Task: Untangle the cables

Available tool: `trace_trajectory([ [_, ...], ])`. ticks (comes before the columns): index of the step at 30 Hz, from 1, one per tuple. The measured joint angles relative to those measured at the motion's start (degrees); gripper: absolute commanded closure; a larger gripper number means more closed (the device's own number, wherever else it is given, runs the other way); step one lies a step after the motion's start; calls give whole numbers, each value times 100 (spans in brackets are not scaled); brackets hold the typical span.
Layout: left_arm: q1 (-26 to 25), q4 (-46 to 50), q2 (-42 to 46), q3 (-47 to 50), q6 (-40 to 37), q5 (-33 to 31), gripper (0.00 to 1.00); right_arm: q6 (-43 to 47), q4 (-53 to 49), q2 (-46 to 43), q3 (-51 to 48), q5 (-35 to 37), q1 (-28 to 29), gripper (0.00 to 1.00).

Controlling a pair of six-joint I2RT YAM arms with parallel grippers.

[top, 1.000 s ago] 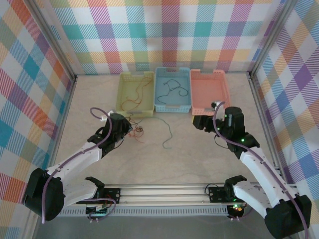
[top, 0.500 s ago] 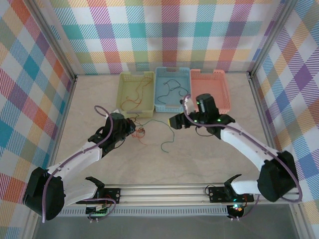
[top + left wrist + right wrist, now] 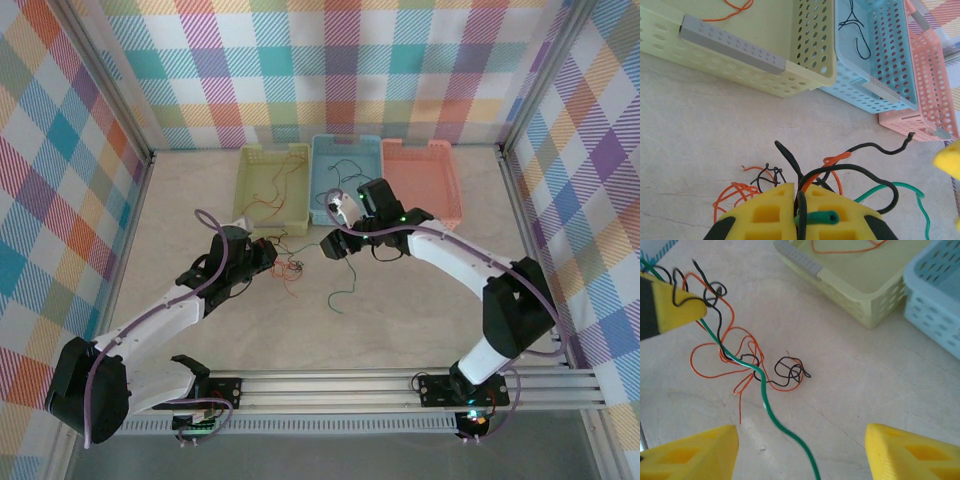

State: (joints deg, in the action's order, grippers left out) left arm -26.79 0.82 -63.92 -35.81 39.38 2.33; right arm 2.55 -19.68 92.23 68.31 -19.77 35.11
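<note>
1. The left gripper (image 3: 797, 196) has its 2 yellow waffle-patterned fingers (image 3: 765, 212) pressed together. They clamp the blunt end of a thin green wire (image 3: 822, 217) and a strand of the thin black wires (image 3: 875, 146) that fan out above the fingertips.
2. In the top view, the left gripper (image 3: 266, 257) is well above the pale beige stone-patterned table (image 3: 180, 230), just in front of the yellow-green perforated plastic basket (image 3: 243, 190).
3. The tangle (image 3: 287, 266) of cables hangs from the left gripper's tips. It is made of thin orange wires (image 3: 710, 374) in loose loops, the thin black wires (image 3: 790, 371) in a small knot, and the thin green wire (image 3: 771, 415) crossing both.
4. The thin green wire (image 3: 343, 285) runs from the left gripper's finger (image 3: 670, 310) across the tangle and on toward the near edge of the table. It passes between the right gripper's fingers.
5. The right gripper (image 3: 800, 432) has its 2 yellow fingers (image 3: 695, 455) spread wide apart and grips nothing. In the top view it (image 3: 331, 244) hovers just right of the tangle, in front of the light blue perforated plastic basket (image 3: 316, 185).
6. The yellow-green basket holds orange wire and the light blue basket holds black wire. The salmon-pink perforated plastic basket (image 3: 455, 185) stands to their right, touching the blue one.
</note>
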Motion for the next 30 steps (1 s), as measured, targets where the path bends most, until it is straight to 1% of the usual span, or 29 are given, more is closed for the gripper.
trace_trajectory([
  [3, 0, 0, 70, 0, -17, 20, 100, 68, -144, 221, 85, -44, 105, 38],
  [4, 0, 0, 87, 0, -24, 20, 100, 92, -188, 286, 125, -39, 140, 41],
  [6, 0, 2, 125, 0, -26, 20, 100, 166, -271, 407, 221, -22, 201, 53],
  [9, 0, 2, 155, 0, -26, 20, 100, 302, -365, 459, 328, 22, 245, 80],
  [11, 0, 4, 170, 0, -26, 20, 100, 304, -367, 439, 341, 50, 264, 90],
  [13, 0, 4, 188, -2, -26, 22, 100, 258, -328, 358, 310, 87, 275, 97],
  [14, 0, 2, 195, -2, -26, 22, 97, 251, -249, 236, 236, 103, 278, 99],
  [16, 0, -15, 195, -15, -28, 68, 85, 201, -114, -94, 20, 109, 286, 100],
  [17, -2, -44, 195, -35, -26, 118, 81, 199, -63, -293, -87, 114, 302, 100],
  [19, 0, -87, 195, -79, -28, 125, 69, 199, 17, -638, -243, 166, 317, 100],
  [21, 0, -98, 195, -87, -59, 127, 53, 203, 59, -901, -356, 258, 310, 100],
  [24, 2, -90, 190, -87, -52, 127, 39, 175, 105, -1062, -553, 422, 306, 100],
  [27, 0, -101, 188, -87, -44, 179, 30, 83, 238, -1091, -931, 527, 306, 100],
  [30, 2, -140, 184, -87, -79, 323, 24, -44, 313, -1091, -1281, 544, 306, 100],
])
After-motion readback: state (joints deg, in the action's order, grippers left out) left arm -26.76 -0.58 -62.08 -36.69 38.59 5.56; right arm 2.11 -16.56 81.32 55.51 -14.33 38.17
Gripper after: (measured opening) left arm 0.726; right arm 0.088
